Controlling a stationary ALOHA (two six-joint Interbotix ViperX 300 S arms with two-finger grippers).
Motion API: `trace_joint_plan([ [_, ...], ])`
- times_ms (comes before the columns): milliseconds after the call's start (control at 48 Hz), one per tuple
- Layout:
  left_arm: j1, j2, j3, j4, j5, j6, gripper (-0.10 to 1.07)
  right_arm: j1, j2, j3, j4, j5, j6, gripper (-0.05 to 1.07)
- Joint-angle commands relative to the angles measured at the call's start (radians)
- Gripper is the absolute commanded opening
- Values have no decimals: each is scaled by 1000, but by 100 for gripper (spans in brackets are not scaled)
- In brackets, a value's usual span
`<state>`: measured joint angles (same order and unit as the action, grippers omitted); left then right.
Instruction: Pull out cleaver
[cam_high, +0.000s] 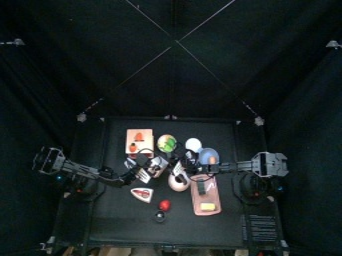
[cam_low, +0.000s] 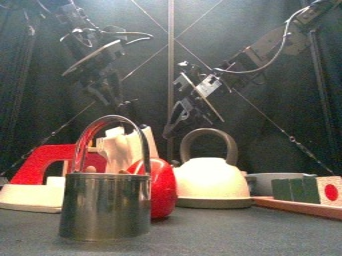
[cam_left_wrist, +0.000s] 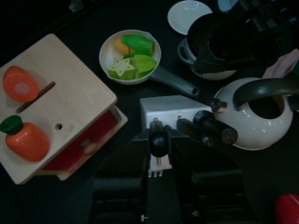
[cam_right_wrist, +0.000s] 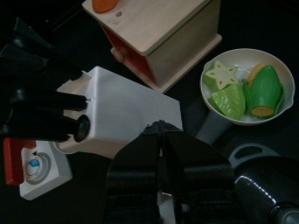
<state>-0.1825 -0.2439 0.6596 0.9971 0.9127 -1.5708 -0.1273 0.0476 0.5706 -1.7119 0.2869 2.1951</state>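
Observation:
A white block (cam_left_wrist: 176, 108) lies mid-table between my two grippers; it also shows in the right wrist view (cam_right_wrist: 122, 112) and the top view (cam_high: 158, 168). My left gripper (cam_left_wrist: 158, 142) is shut on one end of the block, and its fingers (cam_right_wrist: 68, 112) show around that end. My right gripper (cam_right_wrist: 163, 133) has its jaws closed together with the tips at the block's other edge (cam_left_wrist: 205, 128). The cleaver is hidden; no pale blade or dark handle shows.
A white kettle (cam_left_wrist: 260, 109) stands right beside the block. A bowl of green pieces (cam_right_wrist: 246, 87), a wooden board with carrots (cam_left_wrist: 47, 105) and a white bowl (cam_high: 194, 145) lie behind. A pink tray (cam_high: 203, 197), a white-and-red wedge (cam_high: 142, 194) and a steel cup (cam_low: 107, 198) are in front.

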Motion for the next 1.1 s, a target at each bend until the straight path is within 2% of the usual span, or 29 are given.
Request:
trace_joint_plan([
  [0,-2,-5,-17,5,2,-2,53,-5,-18,-17,0,-2,-2,38],
  [479,-18,-72,-14,3,9,6,53,-5,-18,-15,0,-2,-3,38],
  [1083,-61,-264,52,-28,11,101,53,-5,-18,-15,2,-2,-3,38],
])
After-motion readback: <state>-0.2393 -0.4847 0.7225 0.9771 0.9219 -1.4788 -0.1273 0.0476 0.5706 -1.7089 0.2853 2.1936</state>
